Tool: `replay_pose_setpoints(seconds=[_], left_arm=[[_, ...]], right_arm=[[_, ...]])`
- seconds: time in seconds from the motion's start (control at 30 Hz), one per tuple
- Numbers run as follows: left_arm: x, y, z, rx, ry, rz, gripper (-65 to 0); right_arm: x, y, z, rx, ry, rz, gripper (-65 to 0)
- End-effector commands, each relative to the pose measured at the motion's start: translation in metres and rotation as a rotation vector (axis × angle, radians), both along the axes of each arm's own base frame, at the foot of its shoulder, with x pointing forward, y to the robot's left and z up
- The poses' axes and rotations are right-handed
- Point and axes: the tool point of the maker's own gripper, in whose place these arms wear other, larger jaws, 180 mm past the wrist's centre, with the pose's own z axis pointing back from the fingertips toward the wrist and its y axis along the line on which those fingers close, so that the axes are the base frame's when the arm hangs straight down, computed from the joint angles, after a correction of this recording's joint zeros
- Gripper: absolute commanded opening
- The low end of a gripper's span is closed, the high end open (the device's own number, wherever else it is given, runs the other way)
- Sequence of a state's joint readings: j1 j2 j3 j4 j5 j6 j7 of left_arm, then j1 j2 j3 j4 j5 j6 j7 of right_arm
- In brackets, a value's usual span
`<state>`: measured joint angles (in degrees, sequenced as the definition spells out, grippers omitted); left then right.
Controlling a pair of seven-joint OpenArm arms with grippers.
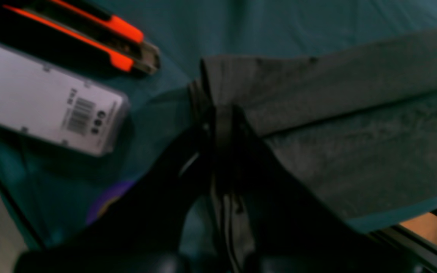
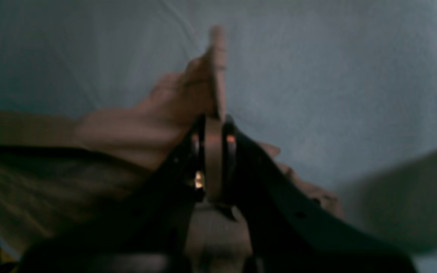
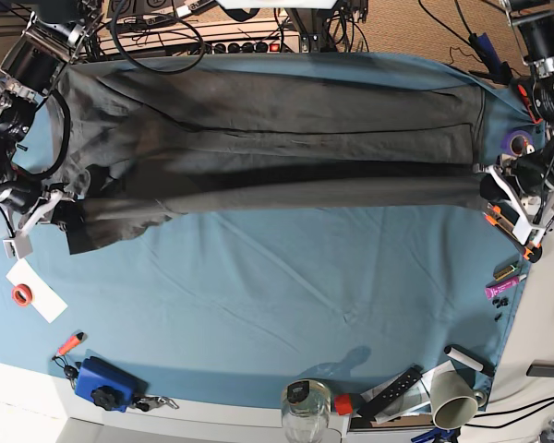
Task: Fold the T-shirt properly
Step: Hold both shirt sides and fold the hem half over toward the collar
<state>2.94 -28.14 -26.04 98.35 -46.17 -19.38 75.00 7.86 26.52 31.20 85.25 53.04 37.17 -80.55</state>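
Pinching one T-shirt point(image 3: 277, 138): two sets of fingers, left point(image 1: 222, 113) and right point(image 2: 214, 125).

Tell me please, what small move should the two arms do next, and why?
Probably carry both pinched edges toward the far side of the T-shirt together. The left gripper and the right gripper are each shut on the near edge, at opposite ends, and the cloth is stretched between them over the blue table cloth, so the fold looks only half done.
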Motion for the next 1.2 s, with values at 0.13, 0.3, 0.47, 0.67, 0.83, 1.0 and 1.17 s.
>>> replay_pose_setpoints(seconds=[0.13, 0.3, 0.47, 0.67, 0.83, 1.0, 1.17], left_arm=[[-0.011, 0.000, 0.008, 0.039, -0.019, -0.031, -65.0], [-0.025, 0.000, 0.008, 0.101, -0.017, -0.047, -65.0], [-0.029, -0.003, 0.010, 0.116, -0.032, -0.058, -65.0], [-0.031, -0.003, 0.009, 0.118, -0.025, -0.058, -65.0], [-0.044, -0.001, 0.000, 0.125, 0.016, -0.053, -65.0], [-0.055, 0.004, -0.002, 0.154, 0.035, -0.028, -65.0], [-0.063, 0.007, 0.001, 0.165, 0.036, -0.024, -65.0]], right_arm=[[-0.011, 0.000, 0.014, -0.067, -0.038, 0.032, -65.0], [-0.037, 0.003, 0.009, -0.104, -0.026, 0.034, -65.0], [-0.058, -0.014, 0.014, -0.116, -0.046, -0.048, -65.0], [-0.077, -0.028, 0.012, -0.130, -0.023, -0.093, -65.0], [-0.091, -0.024, 0.002, -0.116, 0.021, -0.079, -65.0], [-0.102, -0.027, -0.004, -0.117, 0.051, -0.088, -65.0], [-0.107, -0.030, -0.006, -0.093, 0.040, -0.134, -65.0]])
